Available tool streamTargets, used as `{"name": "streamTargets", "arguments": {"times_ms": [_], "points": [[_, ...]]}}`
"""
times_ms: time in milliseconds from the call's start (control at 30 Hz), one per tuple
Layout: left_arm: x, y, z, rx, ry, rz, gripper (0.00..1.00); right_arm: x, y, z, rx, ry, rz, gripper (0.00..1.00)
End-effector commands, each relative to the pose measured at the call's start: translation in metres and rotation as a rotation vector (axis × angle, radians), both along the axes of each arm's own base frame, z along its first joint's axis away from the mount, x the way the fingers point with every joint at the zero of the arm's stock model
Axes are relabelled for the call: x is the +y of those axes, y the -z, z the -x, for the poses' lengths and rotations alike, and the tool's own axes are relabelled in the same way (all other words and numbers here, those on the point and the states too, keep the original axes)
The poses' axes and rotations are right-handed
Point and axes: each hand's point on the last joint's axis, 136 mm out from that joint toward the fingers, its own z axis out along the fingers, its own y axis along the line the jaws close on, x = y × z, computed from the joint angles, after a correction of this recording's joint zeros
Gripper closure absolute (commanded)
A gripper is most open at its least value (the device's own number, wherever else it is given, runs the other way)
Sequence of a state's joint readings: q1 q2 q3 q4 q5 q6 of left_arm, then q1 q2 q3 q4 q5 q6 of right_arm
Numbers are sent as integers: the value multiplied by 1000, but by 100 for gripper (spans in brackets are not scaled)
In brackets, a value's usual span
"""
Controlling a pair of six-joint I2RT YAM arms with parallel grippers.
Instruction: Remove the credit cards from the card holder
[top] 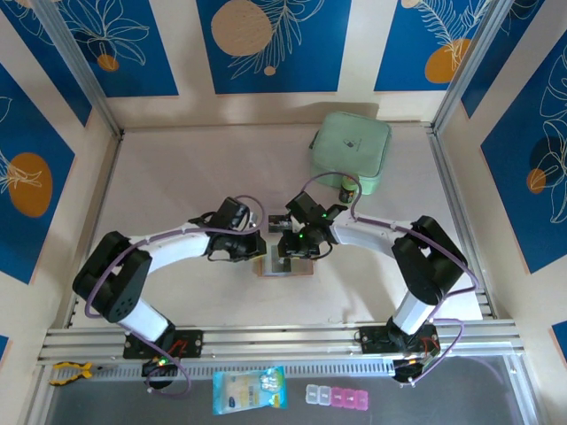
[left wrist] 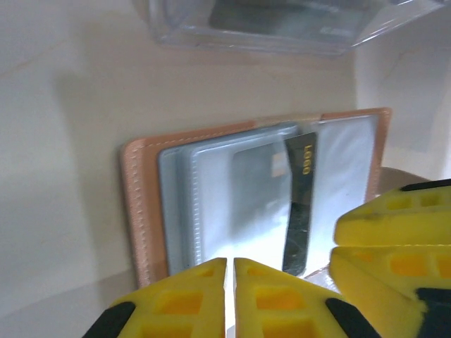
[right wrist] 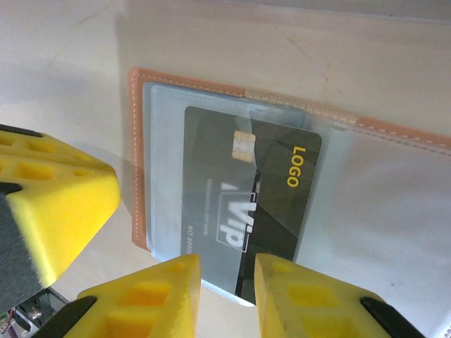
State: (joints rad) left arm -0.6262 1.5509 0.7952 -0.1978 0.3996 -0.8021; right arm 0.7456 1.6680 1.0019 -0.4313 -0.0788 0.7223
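Note:
The card holder (top: 285, 266) lies open on the table between both arms, its salmon edge (left wrist: 137, 204) framing grey see-through pockets. A dark grey credit card (right wrist: 246, 204) marked VIP and LOGO sits inside a clear pocket. From the left wrist it looks like a narrow dark strip (left wrist: 299, 204). My left gripper (left wrist: 230, 262) is shut, its tips at the near edge of the pockets; whether it pinches plastic is unclear. My right gripper (right wrist: 227, 262) is open, and the card's lower edge shows in the gap. The two grippers (top: 263, 248) (top: 297, 251) almost touch over the holder (right wrist: 137, 176).
A mint-green zip pouch (top: 350, 152) lies at the back right. A clear plastic box (left wrist: 282, 24) stands just beyond the holder. A blue-and-white packet (top: 250, 390) and a pill box (top: 341, 397) rest on the near ledge, off the table.

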Motion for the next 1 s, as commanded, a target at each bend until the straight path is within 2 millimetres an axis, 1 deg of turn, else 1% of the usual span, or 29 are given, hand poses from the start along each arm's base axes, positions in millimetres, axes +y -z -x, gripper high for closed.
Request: {"name": "streamTargets", "arguments": {"times_ms": [0, 133, 233, 400, 567, 700, 967], "points": [[-9, -9, 3, -16, 33, 1, 91, -3, -6, 2, 2, -3, -20, 73], [-18, -5, 6, -9, 48, -1, 94, -5, -4, 3, 8, 6, -27, 73], [-21, 1, 10, 0, 53, -9, 96, -7, -1, 4, 17, 9, -28, 73], [-21, 15, 14, 21, 53, -26, 98, -9, 3, 4, 24, 15, -34, 73], [-16, 27, 17, 38, 48, -58, 99, -10, 5, 4, 30, 20, -40, 72], [-12, 30, 18, 41, 47, -80, 100, -10, 8, 3, 38, 24, -51, 73], [-10, 30, 18, 37, 44, -91, 100, -9, 16, 3, 59, 25, -66, 73]]}}
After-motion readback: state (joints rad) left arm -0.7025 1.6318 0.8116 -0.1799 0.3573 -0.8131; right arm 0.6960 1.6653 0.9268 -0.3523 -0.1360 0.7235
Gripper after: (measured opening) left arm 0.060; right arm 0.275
